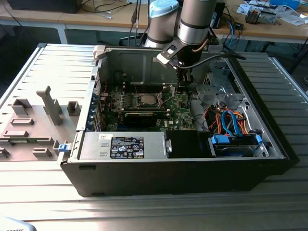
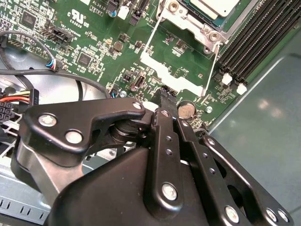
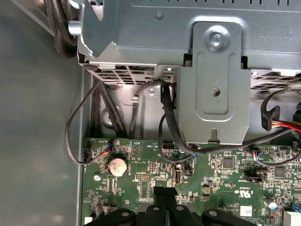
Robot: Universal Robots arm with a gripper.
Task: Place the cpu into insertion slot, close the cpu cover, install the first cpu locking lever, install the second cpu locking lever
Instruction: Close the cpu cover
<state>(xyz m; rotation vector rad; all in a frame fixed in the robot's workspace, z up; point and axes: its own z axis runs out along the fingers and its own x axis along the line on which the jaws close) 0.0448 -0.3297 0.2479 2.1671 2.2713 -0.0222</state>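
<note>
The cpu (image 1: 147, 99) (image 2: 214, 5) lies flat in its socket on the green circuit board (image 1: 180, 118) (image 2: 94, 42) (image 3: 221, 188), grey metal top upward. The cpu cover (image 2: 167, 75) is not closed. In the second wrist view it stands raised from the socket's edge, its thin side rails slanting toward the camera, and the board shows through its window. The gripper (image 1: 182, 89) (image 2: 165, 96) (image 3: 164, 193) hangs low over the board on the exterior view's right of the socket. Its black fingers are pressed together with nothing visible between them. The tips are close to the free edge of the raised cover and just beside a coin battery (image 2: 187, 110) (image 3: 116, 165); contact with the cover cannot be judged. Black memory slots (image 2: 254, 37) run along the far side of the socket. Beyond the board edge, a grey metal bracket (image 3: 214, 80) is crossed by black cables (image 3: 167, 117). The board sits in an open computer case (image 1: 192, 178) lying on a ribbed metal table (image 1: 144, 211), with the power supply (image 1: 125, 146) along the case's near wall.
</note>
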